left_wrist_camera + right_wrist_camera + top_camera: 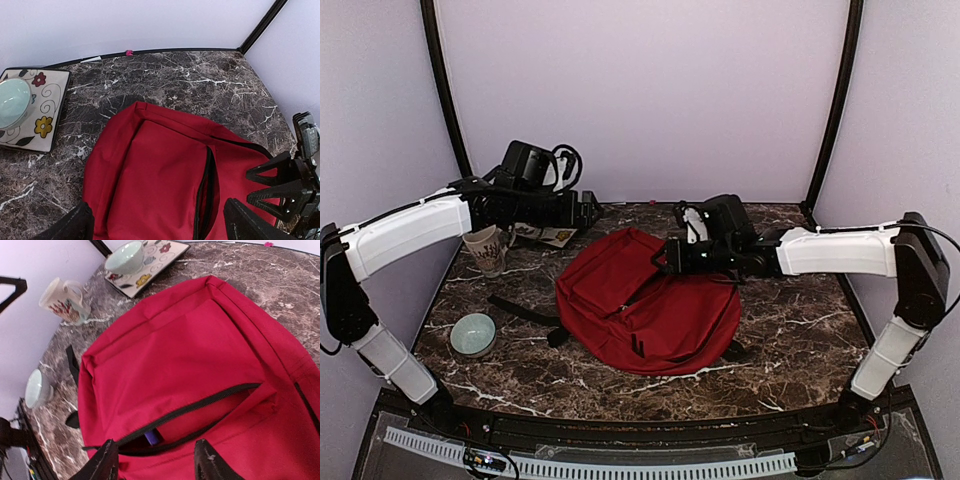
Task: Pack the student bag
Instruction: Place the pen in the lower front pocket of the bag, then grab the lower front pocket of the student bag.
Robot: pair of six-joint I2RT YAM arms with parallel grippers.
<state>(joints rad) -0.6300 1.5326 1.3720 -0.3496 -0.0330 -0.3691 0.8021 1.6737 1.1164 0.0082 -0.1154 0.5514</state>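
the student bag (pixel 650 310) lay flat at the middle of the marble table (pixel 800 330), front pocket up. the pocket opening (pixel 200 407) stood unzipped and gaping, and a small purple item (pixel 152 437) showed just inside its mouth.

the right gripper (pixel 157 460) hung directly over that opening. its fingers were partly apart, with nothing between them. the left gripper (pixel 588 206) was raised at the far left, above the patterned plate (pixel 45 107). its fingers were spread wide and it held nothing.

probable faults from this position:
- the purple item sat near the lip of the pocket rather than deep inside. any tug on the fabric could tip it back out.
- the right fingertips were close to the zipper edge. a lift with a tip caught in the soft cloth would drag the bag across the table.
- the pocket was not yet closed, so moving the bag would risk spilling its contents.
- the left arm was near the mug (pixel 485 250). a low sweep toward the bag could knock it over.
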